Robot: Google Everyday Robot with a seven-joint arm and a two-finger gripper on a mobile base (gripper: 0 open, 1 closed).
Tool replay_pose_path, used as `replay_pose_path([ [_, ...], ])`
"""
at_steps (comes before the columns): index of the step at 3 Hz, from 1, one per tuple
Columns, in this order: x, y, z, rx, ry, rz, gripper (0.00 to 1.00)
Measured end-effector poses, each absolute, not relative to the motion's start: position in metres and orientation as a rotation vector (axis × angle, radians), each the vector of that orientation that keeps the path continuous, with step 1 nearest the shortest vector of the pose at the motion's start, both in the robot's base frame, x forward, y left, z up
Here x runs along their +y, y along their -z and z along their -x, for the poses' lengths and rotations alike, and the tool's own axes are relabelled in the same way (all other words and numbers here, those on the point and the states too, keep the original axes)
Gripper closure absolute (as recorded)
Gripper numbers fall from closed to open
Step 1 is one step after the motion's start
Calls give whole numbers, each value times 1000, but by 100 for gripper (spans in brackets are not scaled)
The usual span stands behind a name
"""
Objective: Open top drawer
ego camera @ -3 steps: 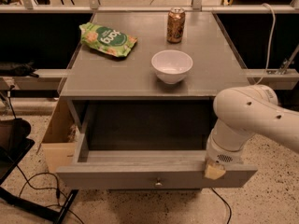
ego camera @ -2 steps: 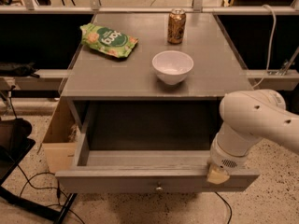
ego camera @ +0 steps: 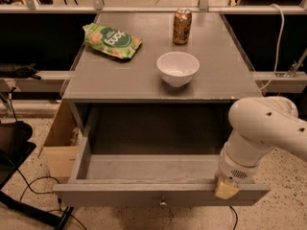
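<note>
The top drawer (ego camera: 144, 194) of the grey cabinet stands pulled far out toward me. Its small round metal knob (ego camera: 163, 203) sits at the centre of the front, near the bottom edge of the view. The drawer's inside (ego camera: 153, 166) shows a bare grey floor. My gripper (ego camera: 226, 189) is at the right end of the drawer front's top edge, with a cream tip resting against it. The white arm (ego camera: 261, 133) comes in from the right and hides the rest of the gripper.
On the cabinet top (ego camera: 120, 80) lie a green snack bag (ego camera: 112, 40), a white bowl (ego camera: 178, 67) and a brown can (ego camera: 182, 26). A cardboard box (ego camera: 60, 143) stands left of the drawer. Black gear (ego camera: 12, 150) and cables lie on the floor at left.
The drawer has slid a little further out toward me. My arm and gripper have moved with its front edge, slightly right and nearer.
</note>
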State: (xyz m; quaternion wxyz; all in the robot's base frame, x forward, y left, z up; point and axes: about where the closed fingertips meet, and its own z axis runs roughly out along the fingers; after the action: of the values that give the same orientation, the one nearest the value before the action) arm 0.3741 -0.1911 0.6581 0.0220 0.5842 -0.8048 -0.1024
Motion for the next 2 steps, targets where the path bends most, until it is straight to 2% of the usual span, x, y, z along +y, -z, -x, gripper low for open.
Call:
replay_pose_path([
  [2,-195,-659,-336,-2475,424,-1753,100],
])
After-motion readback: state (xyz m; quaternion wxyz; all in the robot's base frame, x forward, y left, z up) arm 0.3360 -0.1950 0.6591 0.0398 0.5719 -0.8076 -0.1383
